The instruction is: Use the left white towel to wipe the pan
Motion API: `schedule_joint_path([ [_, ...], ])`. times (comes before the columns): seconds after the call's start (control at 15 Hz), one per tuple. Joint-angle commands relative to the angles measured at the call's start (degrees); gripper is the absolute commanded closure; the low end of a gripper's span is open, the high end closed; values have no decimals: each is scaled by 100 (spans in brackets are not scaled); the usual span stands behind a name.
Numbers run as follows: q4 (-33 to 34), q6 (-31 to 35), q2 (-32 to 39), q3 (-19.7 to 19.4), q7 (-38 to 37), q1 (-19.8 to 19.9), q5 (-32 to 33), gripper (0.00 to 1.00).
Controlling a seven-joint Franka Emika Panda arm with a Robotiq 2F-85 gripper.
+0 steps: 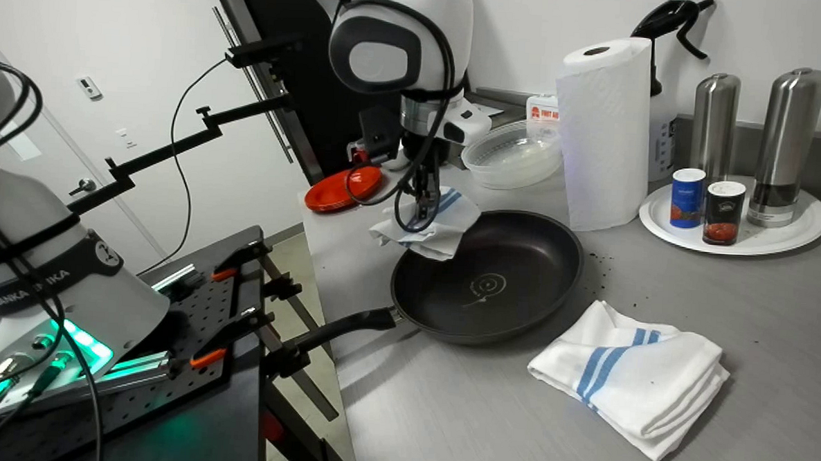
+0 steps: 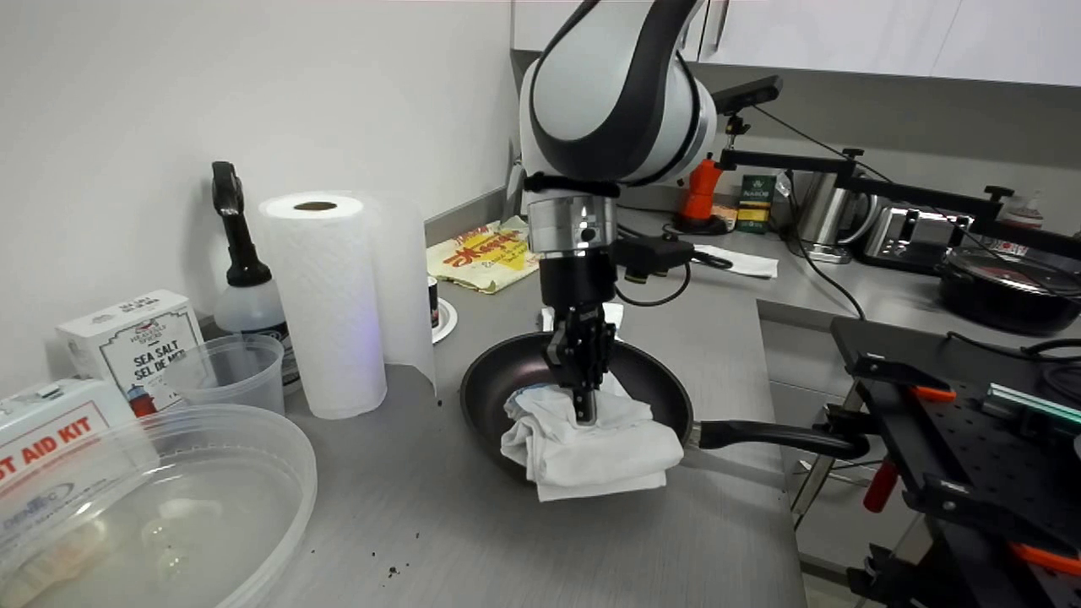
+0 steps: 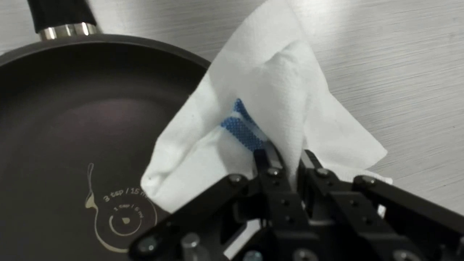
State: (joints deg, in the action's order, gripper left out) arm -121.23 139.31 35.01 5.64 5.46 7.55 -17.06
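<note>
My gripper (image 3: 284, 156) is shut on a bunched white towel with blue stripes (image 3: 275, 83). The gripper (image 1: 425, 214) and held towel (image 1: 452, 225) also show in an exterior view, at the rim of the dark frying pan (image 1: 506, 262). In an exterior view the towel (image 2: 591, 464) covers the near part of the pan (image 2: 490, 388) under the gripper (image 2: 585, 405). In the wrist view the towel overlaps the edge of the pan (image 3: 90, 127); I cannot tell whether it touches. A second folded white towel (image 1: 639, 386) lies on the counter beside the pan.
The pan's black handle (image 1: 344, 324) points toward the robot's base. A paper towel roll (image 1: 601, 142), a white plate with shakers and grinders (image 1: 809, 220), a clear plastic bowl (image 1: 510, 169) and red plates (image 1: 343, 189) stand around. Dark crumbs (image 1: 602, 273) lie on the counter.
</note>
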Motion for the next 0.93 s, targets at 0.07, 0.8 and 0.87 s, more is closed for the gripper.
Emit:
schedule_joint_path([
  [0.07,560,76,625,25,-32,-18,-104,97],
  [0.8,731,1083,1200,-227,-341,-199,211,97],
  [0.87,712,1120,1214,-251,-362,-210,229,97],
])
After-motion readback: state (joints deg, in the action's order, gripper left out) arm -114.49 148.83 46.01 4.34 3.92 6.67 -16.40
